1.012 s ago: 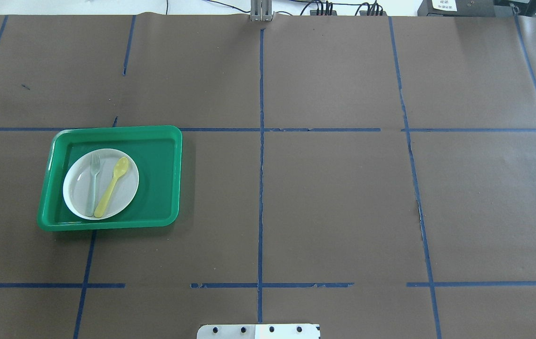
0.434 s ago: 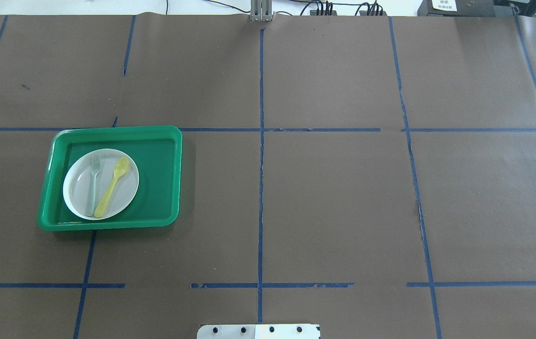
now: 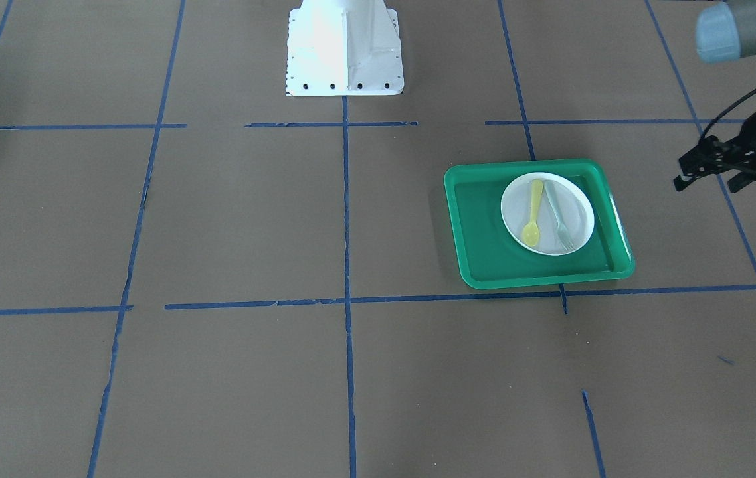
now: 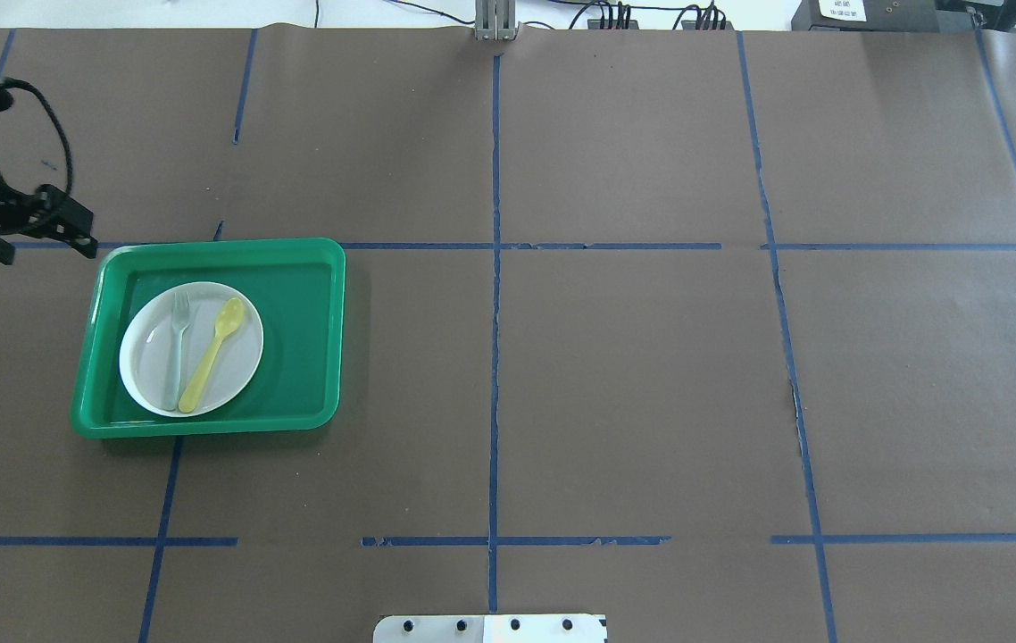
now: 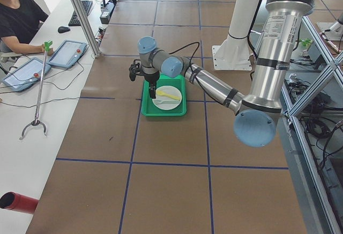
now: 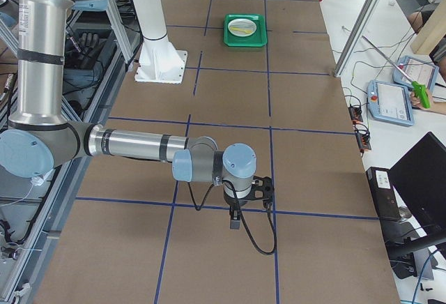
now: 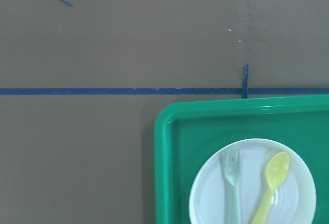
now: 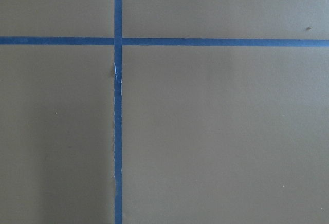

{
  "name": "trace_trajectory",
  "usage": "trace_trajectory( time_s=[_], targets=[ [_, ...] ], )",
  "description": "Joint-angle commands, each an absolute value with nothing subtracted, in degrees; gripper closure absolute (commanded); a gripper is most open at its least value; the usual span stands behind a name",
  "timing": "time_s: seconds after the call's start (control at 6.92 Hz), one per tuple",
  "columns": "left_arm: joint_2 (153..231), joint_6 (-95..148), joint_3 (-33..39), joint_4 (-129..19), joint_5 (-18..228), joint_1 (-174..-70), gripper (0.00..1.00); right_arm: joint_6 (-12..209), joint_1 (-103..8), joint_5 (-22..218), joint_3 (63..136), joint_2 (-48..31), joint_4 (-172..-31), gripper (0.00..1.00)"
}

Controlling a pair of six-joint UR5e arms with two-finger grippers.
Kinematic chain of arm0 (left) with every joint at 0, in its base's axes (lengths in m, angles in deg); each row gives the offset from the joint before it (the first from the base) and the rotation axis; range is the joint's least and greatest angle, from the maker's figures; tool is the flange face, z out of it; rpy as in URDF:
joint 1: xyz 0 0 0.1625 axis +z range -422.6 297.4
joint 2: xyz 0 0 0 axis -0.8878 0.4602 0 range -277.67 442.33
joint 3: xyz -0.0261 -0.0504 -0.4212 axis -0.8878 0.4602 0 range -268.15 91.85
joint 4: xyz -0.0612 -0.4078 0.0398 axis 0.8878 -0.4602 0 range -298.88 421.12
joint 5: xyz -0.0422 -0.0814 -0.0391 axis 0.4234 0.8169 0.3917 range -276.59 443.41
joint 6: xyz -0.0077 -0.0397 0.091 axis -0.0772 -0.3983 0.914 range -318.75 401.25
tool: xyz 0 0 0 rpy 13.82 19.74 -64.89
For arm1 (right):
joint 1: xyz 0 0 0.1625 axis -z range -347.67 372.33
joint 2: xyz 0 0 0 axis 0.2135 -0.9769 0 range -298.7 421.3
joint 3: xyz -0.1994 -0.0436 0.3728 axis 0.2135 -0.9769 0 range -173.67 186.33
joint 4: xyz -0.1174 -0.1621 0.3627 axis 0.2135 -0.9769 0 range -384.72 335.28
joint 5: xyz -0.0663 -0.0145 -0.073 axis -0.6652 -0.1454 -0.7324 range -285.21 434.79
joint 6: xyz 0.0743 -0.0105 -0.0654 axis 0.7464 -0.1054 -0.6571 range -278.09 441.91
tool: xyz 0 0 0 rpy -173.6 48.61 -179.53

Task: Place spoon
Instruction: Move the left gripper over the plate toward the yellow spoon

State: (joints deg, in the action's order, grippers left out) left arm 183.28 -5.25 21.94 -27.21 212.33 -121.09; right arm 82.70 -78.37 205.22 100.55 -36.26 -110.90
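The pale-yellow spoon (image 4: pixel 213 353) lies on a white plate (image 4: pixel 144 357) next to a grey-green fork (image 4: pixel 176 348), inside a green tray (image 4: pixel 303 339). The spoon also shows in the front view (image 3: pixel 534 212) and the left wrist view (image 7: pixel 270 188). My left gripper (image 4: pixel 42 250) is open and empty. It hovers beyond the tray's far left corner, clear of the plate, and shows at the front view's right edge (image 3: pixel 709 186). My right gripper (image 6: pixel 237 217) shows only in the exterior right view, far from the tray. I cannot tell whether it is open or shut.
Brown paper with blue tape lines (image 4: pixel 495 357) covers the table. The robot's white base plate (image 3: pixel 345 46) stands at the table's near middle edge. Operators' desks with tablets (image 5: pixel 69 51) stand beyond the far edge.
My left gripper has come into the overhead view at the left edge, beside the tray's far corner. The spoon, fork, plate and tray have not moved.
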Motion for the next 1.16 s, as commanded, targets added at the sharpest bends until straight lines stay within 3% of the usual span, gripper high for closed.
trace_trajectory(
  time_s=[0.0, 0.29, 0.43, 0.72, 1.01],
  targets=[
    [186.12, -12.62, 18.93, -30.17, 208.57, -113.08, 0.00, 82.70, -78.37, 205.22, 100.55, -36.26, -110.85, 0.00],
    [186.12, -20.85, 14.19, -41.56, 203.32, -107.02, 0.01, 82.70, -78.37, 205.22, 100.55, -36.26, -110.94, 0.00],
    [186.12, -21.15, 11.90, -44.67, 203.21, -106.20, 0.09, 82.70, -78.37, 205.22, 100.55, -36.26, -110.94, 0.00],
    [186.12, -20.97, 10.65, -45.41, 200.42, -103.31, 0.11, 82.70, -78.37, 205.22, 100.55, -36.26, -110.94, 0.00],
    [186.21, -21.06, 8.46, -48.02, 199.87, -102.68, 0.20, 82.70, -78.37, 205.22, 100.55, -36.26, -110.94, 0.00]
  ],
)
